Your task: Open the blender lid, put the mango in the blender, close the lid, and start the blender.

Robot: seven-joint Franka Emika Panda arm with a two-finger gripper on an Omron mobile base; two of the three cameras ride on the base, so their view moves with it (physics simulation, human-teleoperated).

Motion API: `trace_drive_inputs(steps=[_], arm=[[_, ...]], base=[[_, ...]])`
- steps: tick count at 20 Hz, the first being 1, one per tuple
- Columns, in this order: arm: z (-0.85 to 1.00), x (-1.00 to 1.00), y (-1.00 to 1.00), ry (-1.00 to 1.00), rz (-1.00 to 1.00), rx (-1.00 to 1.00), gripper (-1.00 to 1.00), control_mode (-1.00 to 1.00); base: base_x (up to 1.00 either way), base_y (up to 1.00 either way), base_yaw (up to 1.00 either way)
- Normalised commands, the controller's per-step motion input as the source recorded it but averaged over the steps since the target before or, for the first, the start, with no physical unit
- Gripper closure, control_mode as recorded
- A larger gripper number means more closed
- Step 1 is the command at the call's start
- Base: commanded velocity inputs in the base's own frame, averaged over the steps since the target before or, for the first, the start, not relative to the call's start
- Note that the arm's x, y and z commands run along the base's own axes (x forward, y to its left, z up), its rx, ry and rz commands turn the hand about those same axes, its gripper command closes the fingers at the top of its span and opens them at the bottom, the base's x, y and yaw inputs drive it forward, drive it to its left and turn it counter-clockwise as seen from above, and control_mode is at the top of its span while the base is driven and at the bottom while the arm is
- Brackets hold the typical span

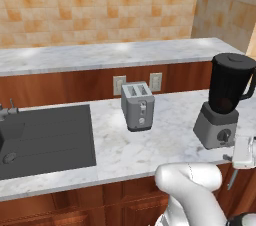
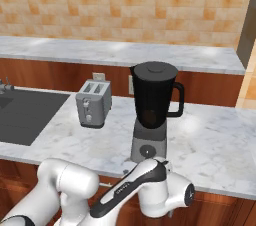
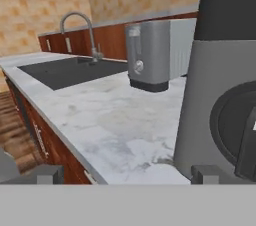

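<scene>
Right base view, blender (image 2: 152, 115): frame centre; blender lid (image 2: 154, 68) on jar, orange glow inside.
gripper (image 3: 125, 174): jaws apart, empty.

Glossy dark translucent blender (image 1: 226, 101) jar; polished marble counter (image 1: 165, 135); brushed-metal toaster (image 1: 137, 105).

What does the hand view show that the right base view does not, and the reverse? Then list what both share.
Hand view alone: the curved faucet standing beside the sink. Right base view alone: the blender's dark jar with its side handle, and the blender lid sitting on top. Both: the grey toaster, the blender's grey base with its round dial, and the marble counter.
</scene>
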Motion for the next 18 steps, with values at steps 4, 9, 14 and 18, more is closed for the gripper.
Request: trace_drive_inputs(steps=[4, 9, 14, 18], arm=[[-0.34, 0.26, -0.14, 0.0, -0.07, 0.01, -1.0, -1.0], [-0.24, 0.17, -0.19, 0.0, -0.04, 0.01, -1.0, -1.0], [-0.23, 0.22, -0.17, 0.0, 0.0, 0.01, -1.0, -1.0], [-0.29, 0.23, -0.08, 0.0, 0.0, 0.0, -1.0, -1.0]], base=[[0.0, 0.0, 0.0], [0.0, 0.0, 0.0], [0.0, 0.0, 0.0], [0.0, 0.0, 0.0]])
